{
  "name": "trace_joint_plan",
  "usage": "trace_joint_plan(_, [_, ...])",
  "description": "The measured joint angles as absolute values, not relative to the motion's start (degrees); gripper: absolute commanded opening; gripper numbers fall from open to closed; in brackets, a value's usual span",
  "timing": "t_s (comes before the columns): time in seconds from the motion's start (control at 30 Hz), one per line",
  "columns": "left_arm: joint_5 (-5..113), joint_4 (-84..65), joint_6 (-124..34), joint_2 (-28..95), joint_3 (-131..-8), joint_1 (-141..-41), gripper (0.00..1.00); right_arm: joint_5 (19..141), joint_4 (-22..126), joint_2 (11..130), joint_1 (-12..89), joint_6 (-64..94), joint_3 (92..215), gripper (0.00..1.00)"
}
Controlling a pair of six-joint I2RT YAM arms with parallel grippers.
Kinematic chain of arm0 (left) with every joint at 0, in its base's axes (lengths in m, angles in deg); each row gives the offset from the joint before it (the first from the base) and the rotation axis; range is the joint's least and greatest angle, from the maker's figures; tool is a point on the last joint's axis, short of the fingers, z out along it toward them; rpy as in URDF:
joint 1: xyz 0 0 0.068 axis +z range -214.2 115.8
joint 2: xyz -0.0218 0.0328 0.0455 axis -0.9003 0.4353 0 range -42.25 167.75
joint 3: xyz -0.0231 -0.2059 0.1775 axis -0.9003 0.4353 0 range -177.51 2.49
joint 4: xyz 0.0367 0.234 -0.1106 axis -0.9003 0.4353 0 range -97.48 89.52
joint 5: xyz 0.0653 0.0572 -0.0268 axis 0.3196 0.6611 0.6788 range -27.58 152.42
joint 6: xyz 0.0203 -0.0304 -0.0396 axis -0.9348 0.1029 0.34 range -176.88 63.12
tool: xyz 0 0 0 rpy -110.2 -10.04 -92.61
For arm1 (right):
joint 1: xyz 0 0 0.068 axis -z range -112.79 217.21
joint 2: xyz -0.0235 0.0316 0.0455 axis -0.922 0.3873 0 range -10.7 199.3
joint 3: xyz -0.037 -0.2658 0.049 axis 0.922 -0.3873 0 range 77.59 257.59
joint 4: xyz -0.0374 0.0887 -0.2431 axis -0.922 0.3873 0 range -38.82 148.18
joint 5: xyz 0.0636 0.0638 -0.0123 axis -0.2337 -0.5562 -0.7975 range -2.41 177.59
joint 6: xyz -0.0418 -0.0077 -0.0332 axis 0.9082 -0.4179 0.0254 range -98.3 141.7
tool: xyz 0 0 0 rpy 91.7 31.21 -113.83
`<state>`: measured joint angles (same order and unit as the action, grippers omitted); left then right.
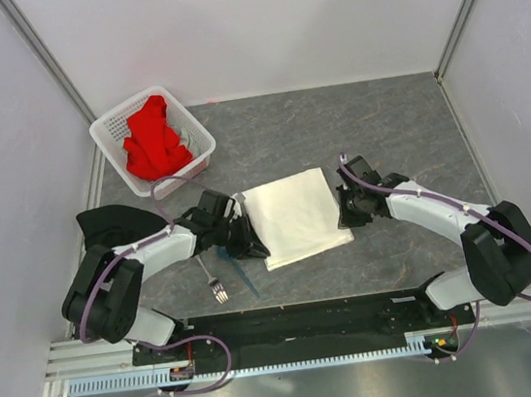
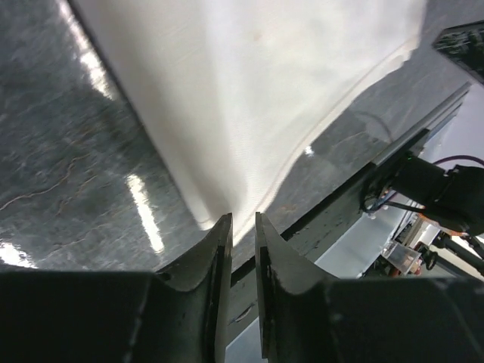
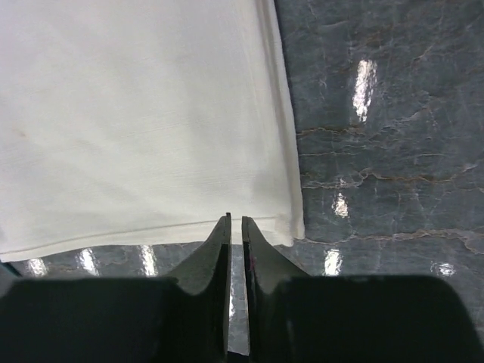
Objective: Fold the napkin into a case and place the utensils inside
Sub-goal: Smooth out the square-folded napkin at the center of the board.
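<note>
Your left claw (image 2: 242, 219) and right claw (image 3: 235, 221) sit nearly closed at the edge of the napkin (image 1: 292, 216), holding it or not I cannot tell; it looks soft and floppy, so pinch corners.

White links (image 1: 154, 247); black joints (image 1: 112, 295); purple cables (image 1: 209, 363)

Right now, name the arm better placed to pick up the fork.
Probably left. The fork lies near the left gripper, on its side of the napkin; the right gripper sits at the napkin's opposite edge.
</note>
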<state>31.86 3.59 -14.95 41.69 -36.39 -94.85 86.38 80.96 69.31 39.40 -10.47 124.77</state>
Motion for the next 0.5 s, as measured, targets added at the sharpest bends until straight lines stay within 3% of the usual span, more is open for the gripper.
trace_joint_plan(0.17, [32.1, 1.73, -14.95, 44.18, -31.6, -94.94, 0.23, 86.73, 78.64, 70.2, 39.84, -10.64, 119.48, 0.12])
trace_joint_plan(0.3, [32.18, 1.88, -15.0, 44.42, -31.01, -95.0, 0.29, 86.9, 77.97, 70.23, 40.28, -11.01, 118.54, 0.13])
trace_joint_plan(0.4, [32.99, 4.48, -15.26, 41.91, -31.64, -95.09, 0.32, 87.32, 79.1, 69.18, 40.34, -10.82, 118.78, 0.16])
trace_joint_plan(0.5, [33.47, 7.65, -15.56, 38.08, -34.59, -94.28, 0.33, 87.45, 81.6, 67.49, 40.41, -10.47, 120.64, 0.27])
